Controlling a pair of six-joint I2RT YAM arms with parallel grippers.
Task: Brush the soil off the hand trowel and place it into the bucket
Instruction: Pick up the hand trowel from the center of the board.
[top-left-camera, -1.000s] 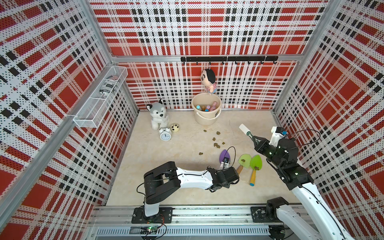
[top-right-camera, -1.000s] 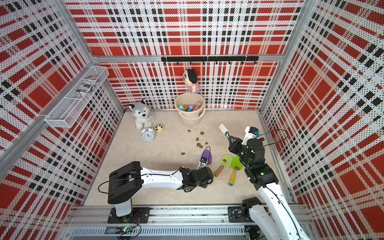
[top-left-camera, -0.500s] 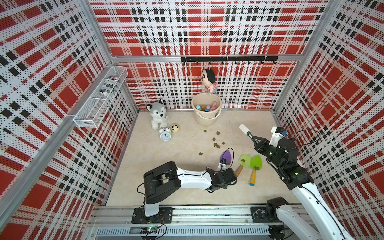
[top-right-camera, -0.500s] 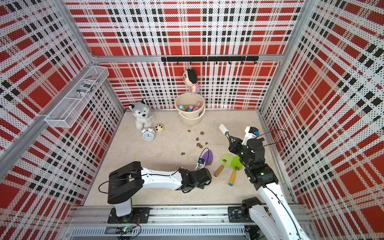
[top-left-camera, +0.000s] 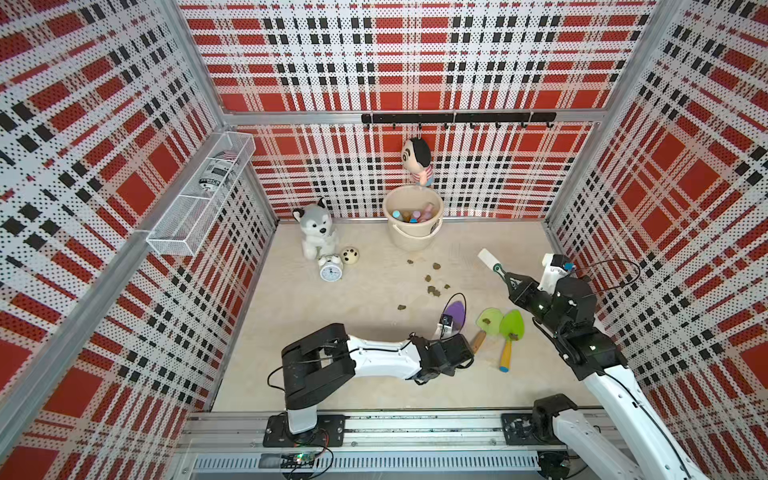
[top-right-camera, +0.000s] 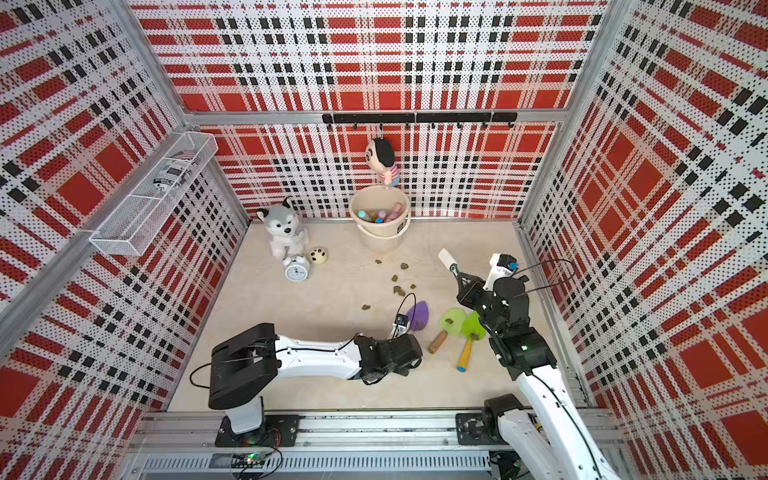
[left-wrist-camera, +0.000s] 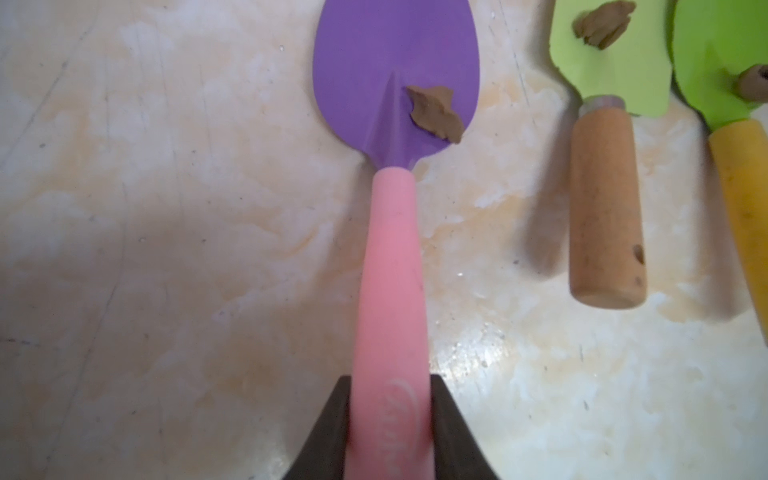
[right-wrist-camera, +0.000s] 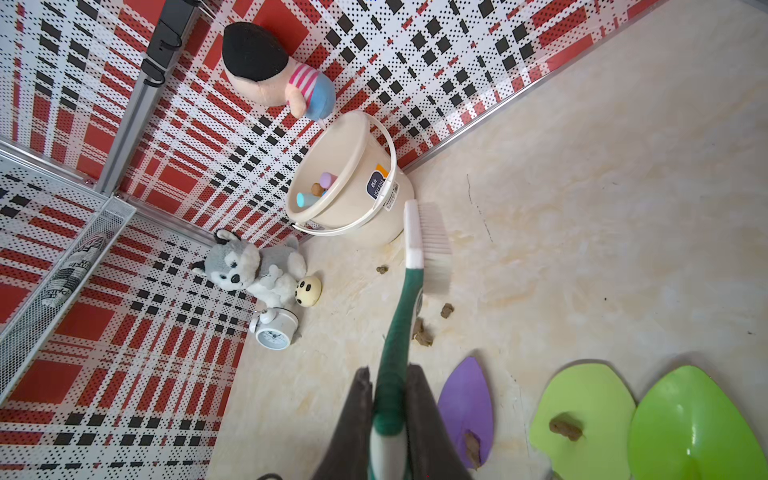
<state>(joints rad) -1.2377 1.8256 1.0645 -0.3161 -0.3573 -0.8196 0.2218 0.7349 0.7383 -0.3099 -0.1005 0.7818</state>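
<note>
Pink handle of purple trowel (left-wrist-camera: 395, 62) clamped in left gripper (left-wrist-camera: 390, 399), blade ahead of jaws, soil lump (left-wrist-camera: 434, 112) near its neck; right gripper (right-wrist-camera: 388, 399) clenched on brush (right-wrist-camera: 415, 232).

Left arm (top-left-camera: 374, 360) stretched out low and nearly level toward the right side, left gripper (left-wrist-camera: 390, 388) closed tight on pink handle of purple trowel (left-wrist-camera: 395, 50), right arm (top-left-camera: 615, 386) raised with elbow bent, right gripper (right-wrist-camera: 390, 376) closed tight on handle of green brush (right-wrist-camera: 401, 316)
</note>
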